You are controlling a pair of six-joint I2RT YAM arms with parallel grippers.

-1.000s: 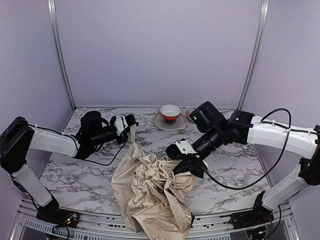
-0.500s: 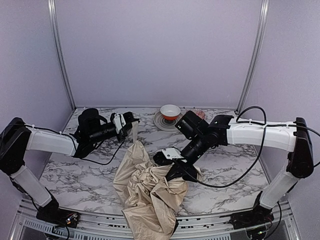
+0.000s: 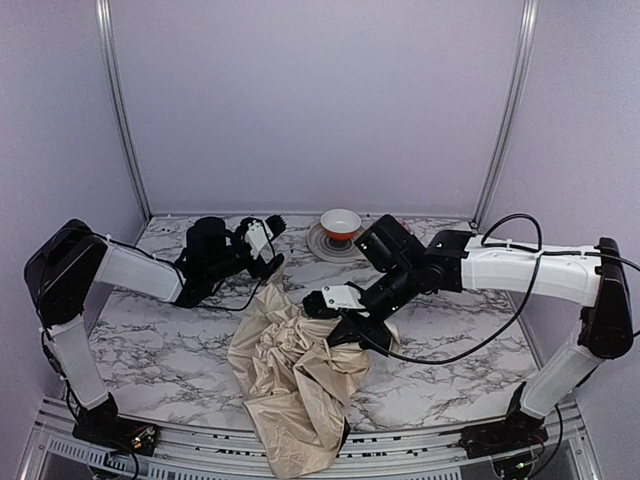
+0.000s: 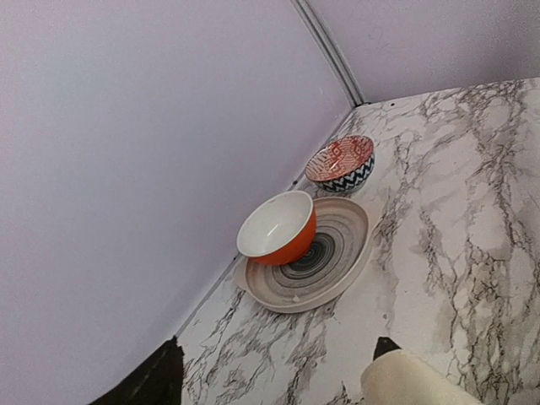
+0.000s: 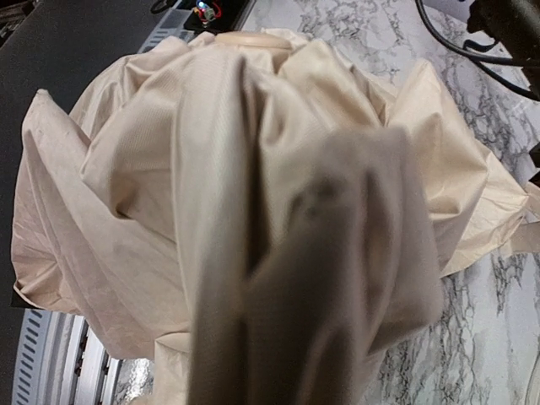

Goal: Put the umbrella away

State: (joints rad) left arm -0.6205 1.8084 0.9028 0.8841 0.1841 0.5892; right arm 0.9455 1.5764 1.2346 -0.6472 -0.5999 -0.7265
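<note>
Right pincer pinches the umbrella, left pincer gapes; handle visible only from right wrist.

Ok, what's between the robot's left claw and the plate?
Nothing: only bare marble table between the left gripper and the plate, shown in the top view.

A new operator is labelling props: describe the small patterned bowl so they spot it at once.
Follow the marble table to the back wall and find the grey spiral plate carrying an orange bowl. The patterned bowl sits beside that plate, directly on the marble. Only it has red tracery inside and black-and-white zigzags outside.
</note>
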